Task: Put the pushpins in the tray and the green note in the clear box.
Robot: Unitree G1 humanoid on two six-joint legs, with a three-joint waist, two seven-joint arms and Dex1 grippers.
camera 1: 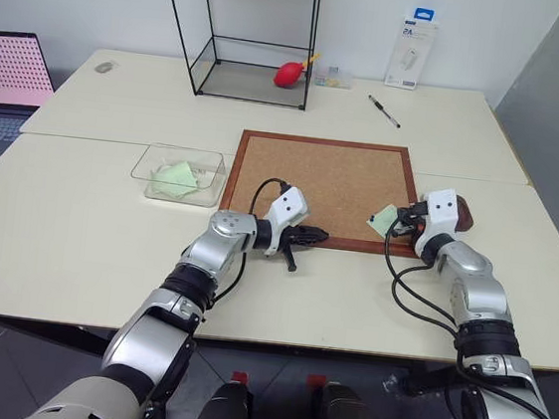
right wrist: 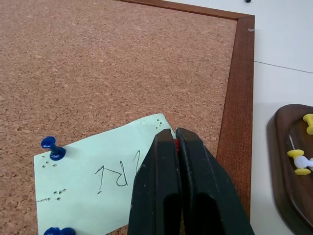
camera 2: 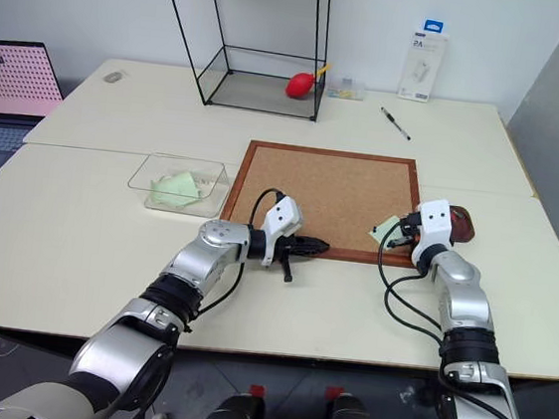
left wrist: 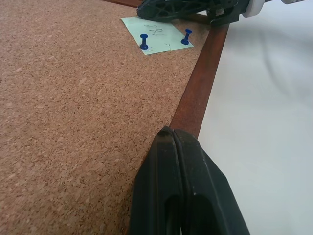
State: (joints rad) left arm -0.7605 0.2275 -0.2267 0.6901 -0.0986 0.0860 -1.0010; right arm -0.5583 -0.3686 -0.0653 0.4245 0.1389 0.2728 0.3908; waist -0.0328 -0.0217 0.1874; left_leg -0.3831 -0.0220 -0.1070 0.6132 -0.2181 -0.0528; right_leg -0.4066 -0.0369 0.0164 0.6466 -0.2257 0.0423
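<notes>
The green note (right wrist: 88, 186) lies on the cork board (camera 1: 322, 184) near its right front corner, held down by two blue pushpins (right wrist: 52, 148). My right gripper (right wrist: 174, 136) is shut over the note's corner with the head of a red pushpin (right wrist: 175, 143) showing between its fingertips. Just right of the board is the dark brown tray (right wrist: 276, 147), holding yellow and white pushpins (right wrist: 297, 155). My left gripper (camera 1: 321, 237) is shut and empty, hovering over the board's front frame. The clear box (camera 1: 154, 163) stands left of the board with pale green slips (camera 1: 176, 179) in it.
A tall black-wire glass case (camera 1: 206, 72) stands at the back with a red bulb (camera 1: 292, 74) inside. A pen (camera 1: 384, 110) and a white package (camera 1: 413, 53) lie at the back right. A laptop (camera 1: 3, 80) sits at the far left.
</notes>
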